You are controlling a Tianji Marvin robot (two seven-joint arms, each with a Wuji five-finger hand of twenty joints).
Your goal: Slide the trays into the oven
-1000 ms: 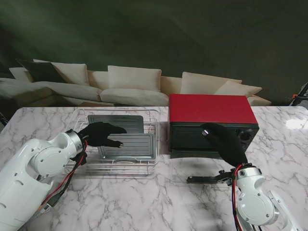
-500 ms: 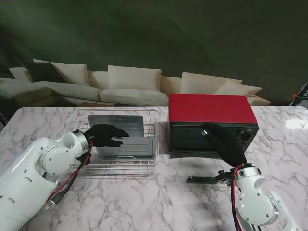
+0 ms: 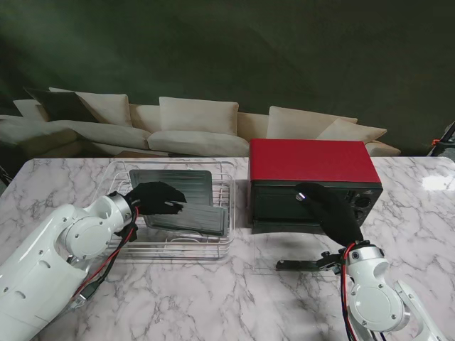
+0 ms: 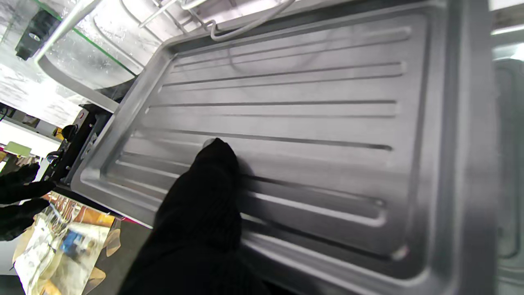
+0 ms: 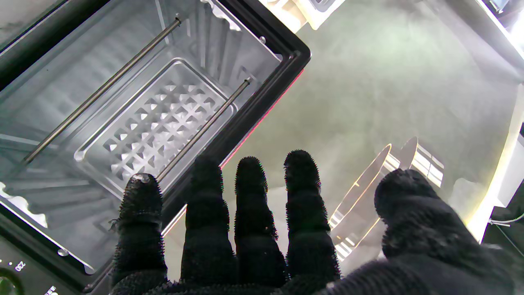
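On the white marble desk [image 3: 213, 291], the left robot hand [image 3: 158, 196] grips a ribbed grey metal baking tray [image 3: 190, 219], tilting it in the clear wire dish rack [image 3: 226, 186].

Beside the rack stands the red toaster oven [image 3: 313, 160] with its glass door [image 3: 284, 259] folded down onto the desk; a second grey tray [image 3: 186, 180] stands upright behind the first, farther from me. The left wrist view shows one black finger [image 4: 213, 172] pressed on the tray's ribbed face [image 4: 286, 123], so the grip looks partial: the tray could slip, or catch on the rack wires as it comes out. The right robot hand [image 3: 334, 212] hovers spread and empty before the oven mouth [image 5: 135, 114], and may block the tray's path. Only "230" [image 5: 19, 266] by a dial seems readable; no brand shows.
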